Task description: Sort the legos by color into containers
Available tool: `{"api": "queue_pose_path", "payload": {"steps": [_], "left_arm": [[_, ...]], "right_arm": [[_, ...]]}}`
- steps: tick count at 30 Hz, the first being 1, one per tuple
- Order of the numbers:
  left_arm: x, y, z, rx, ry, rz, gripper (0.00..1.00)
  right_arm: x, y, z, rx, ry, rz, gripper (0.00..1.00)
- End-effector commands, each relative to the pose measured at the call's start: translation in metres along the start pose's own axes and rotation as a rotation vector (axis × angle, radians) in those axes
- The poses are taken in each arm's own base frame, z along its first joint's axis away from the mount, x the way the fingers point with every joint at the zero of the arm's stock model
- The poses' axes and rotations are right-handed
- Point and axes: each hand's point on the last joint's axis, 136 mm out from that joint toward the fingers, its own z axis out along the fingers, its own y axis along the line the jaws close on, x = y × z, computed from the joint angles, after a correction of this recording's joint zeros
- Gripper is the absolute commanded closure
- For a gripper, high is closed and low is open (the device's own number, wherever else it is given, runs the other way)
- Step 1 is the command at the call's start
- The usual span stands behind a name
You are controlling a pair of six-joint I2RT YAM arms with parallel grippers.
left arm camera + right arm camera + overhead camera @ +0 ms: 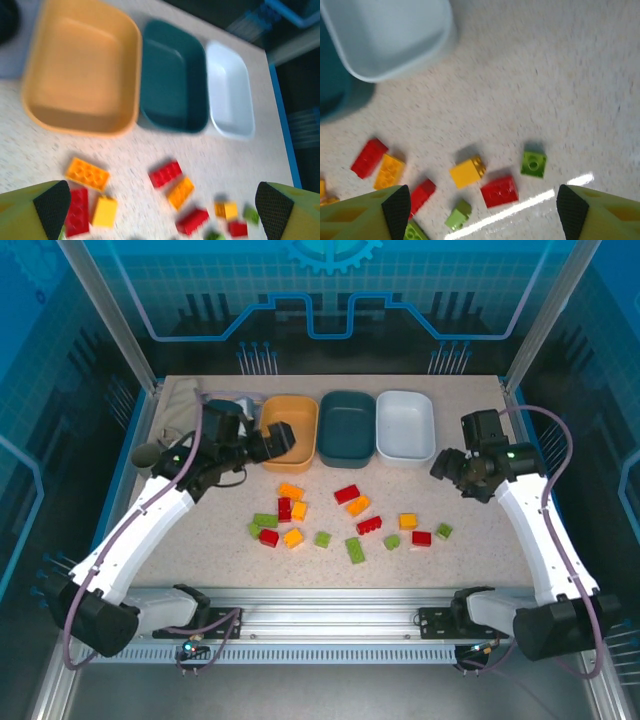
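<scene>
Two pairs wide apart, holding nothing — left fingers (49,206), right fingers (396,206) — legos (347,494) loose below.

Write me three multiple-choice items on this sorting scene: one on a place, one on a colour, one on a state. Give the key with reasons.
1. Where in the far row does the dark teal rounded shallow plastic tub stand?
A) left end
B) middle
C) right end

2. What colour is the rightmost small studded plastic brick in the top view?
A) red
B) orange-yellow
C) light green

3. The orange rounded shallow plastic tub is:
A) empty
B) half full of bricks
C) overturned

Key:
1 B: it sits between the orange tub and the white tub.
2 C: it reads green from above and from the right wrist.
3 A: the left wrist view shows its bare floor.
</scene>
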Motion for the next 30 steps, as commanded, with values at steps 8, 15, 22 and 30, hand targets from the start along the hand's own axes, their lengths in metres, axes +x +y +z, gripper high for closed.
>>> {"api": "queue_pose_path", "payload": {"steps": [8,15,22,30], "left_arm": [[0.118,-0.022,0.018,0.122,0.297,0.078,0.01],[0.136,-0.037,0.025,0.169,0.325,0.079,0.01],[0.141,-0.045,0.031,0.187,0.341,0.079,0.01],[0.144,-0.052,0.037,0.192,0.349,0.08,0.01]], "right_arm": [[0.064,-0.031,0.088,0.054,0.353,0.083,0.27],[0.065,-0.048,0.123,0.032,0.402,0.158,0.3],[0.07,-0.055,0.141,0.046,0.466,0.141,0.35],[0.086,-0.069,0.15,0.115,0.525,0.141,0.44]]}}
